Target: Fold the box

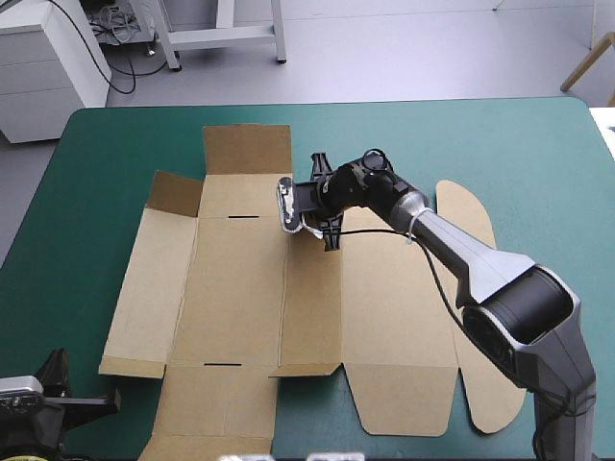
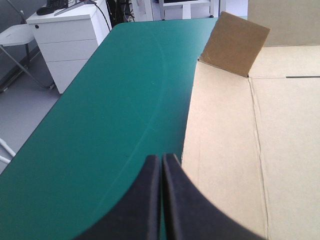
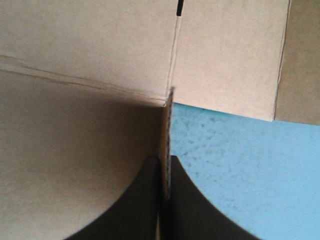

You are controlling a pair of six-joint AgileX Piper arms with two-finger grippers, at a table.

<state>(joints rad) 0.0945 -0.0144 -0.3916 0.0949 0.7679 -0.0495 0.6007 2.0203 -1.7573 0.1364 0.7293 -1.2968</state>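
Box [image 1: 240,288] lies mostly flat. We find right gripper [image 3: 165,167] pinching a raised flap [image 3: 170,120]; its shallow hold may slip or tear. Left gripper [image 2: 161,165] closed, empty.

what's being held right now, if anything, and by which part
The right tool is shut on the box, pinching the far edge of the narrow panel near its middle. The left tool is shut and holds nothing.
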